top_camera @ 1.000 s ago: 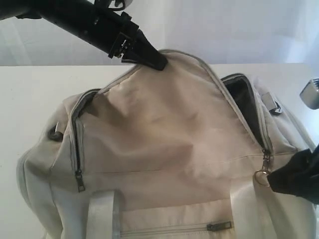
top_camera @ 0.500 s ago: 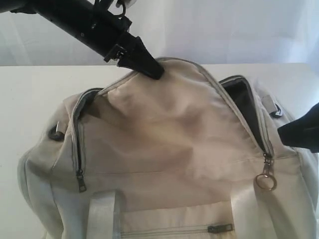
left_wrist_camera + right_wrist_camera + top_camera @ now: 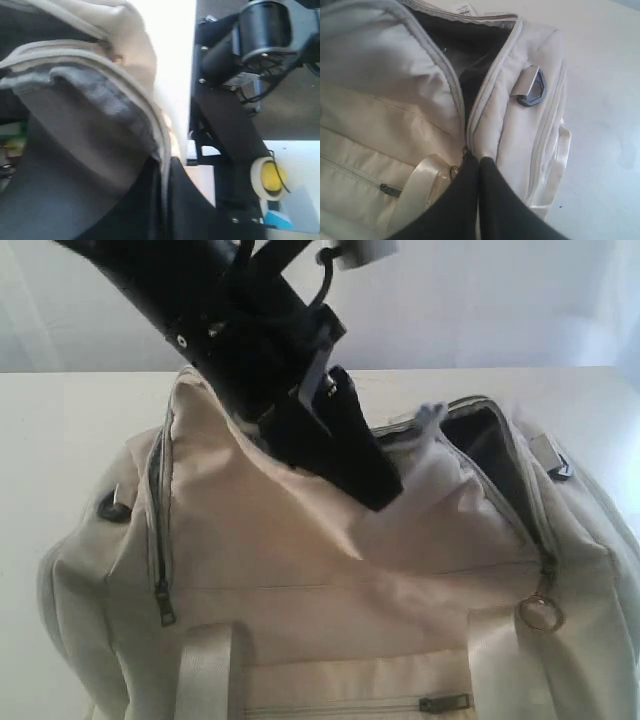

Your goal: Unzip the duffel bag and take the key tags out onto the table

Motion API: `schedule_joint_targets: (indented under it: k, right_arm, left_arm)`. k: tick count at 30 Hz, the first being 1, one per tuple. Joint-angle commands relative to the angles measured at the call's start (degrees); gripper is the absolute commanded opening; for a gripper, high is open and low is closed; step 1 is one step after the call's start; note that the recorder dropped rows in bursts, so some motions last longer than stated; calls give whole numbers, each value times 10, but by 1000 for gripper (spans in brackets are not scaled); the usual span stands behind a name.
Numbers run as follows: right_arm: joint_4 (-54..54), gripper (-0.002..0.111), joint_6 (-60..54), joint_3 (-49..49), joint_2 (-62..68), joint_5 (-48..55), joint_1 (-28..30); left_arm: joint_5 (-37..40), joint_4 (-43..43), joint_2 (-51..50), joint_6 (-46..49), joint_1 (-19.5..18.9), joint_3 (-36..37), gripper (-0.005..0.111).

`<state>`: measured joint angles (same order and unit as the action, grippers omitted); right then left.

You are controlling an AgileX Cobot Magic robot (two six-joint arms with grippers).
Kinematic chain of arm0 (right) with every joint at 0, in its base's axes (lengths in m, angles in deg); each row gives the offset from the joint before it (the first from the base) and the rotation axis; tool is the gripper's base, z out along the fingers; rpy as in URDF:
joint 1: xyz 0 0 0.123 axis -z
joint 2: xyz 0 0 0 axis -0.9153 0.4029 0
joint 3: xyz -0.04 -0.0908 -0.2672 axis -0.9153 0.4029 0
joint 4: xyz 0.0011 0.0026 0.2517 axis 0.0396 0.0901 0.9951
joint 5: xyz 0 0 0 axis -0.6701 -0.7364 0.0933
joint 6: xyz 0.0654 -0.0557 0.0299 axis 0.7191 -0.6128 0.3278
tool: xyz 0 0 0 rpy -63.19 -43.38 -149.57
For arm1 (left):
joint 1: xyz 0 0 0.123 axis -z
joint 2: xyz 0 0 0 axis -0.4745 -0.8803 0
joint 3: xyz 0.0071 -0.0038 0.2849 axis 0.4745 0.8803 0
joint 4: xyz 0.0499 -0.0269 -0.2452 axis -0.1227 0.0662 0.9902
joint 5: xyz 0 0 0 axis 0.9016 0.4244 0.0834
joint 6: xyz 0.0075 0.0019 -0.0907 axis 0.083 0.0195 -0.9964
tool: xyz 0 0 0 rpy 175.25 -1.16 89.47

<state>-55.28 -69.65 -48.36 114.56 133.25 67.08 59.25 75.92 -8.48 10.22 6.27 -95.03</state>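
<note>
Cream-beige duffel bag on white counter, flap edge clamped in left fingers; right fingers together beside zipper end.

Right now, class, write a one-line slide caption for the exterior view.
Left gripper pinches the top flap of the duffel bag, holding it raised; the unzipped opening shows dark lining.

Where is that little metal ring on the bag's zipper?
Exterior view, right side: the ring hangs from the zipper pull, low on the duffel bag.
</note>
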Motion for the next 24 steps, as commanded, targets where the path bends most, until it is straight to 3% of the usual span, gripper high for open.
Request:
schedule_joint_targets:
  k: [1,5,9,11,13,14,16,20,24]
  right_arm:
    - [-3,0,19,-4,-27,15,3]
    - [33,0,14,-4,-28,30,3]
    - [70,0,-2,-4,-28,58,3]
    - [74,0,-2,-4,-28,73,3]
    - [74,0,-2,-4,-28,85,3]
    - [74,0,-2,-4,-28,89,3]
    - [74,0,-2,-4,-28,93,3]
    - [76,0,-2,-4,-28,93,3]
    - [110,0,-25,-4,-28,93,3]
  left_arm:
    - [53,15,60,-40,98,62,0]
    - [53,15,73,-78,202,123,0]
    - [-24,15,71,-97,253,189,2]
    - [-53,16,65,-112,255,208,20]
    - [-54,16,58,-117,255,213,50]
    - [-59,19,56,-117,255,213,72]
    - [-65,13,57,-119,255,204,88]
    - [-31,-44,57,-157,255,158,86]
    - [31,-196,64,-243,255,107,80]
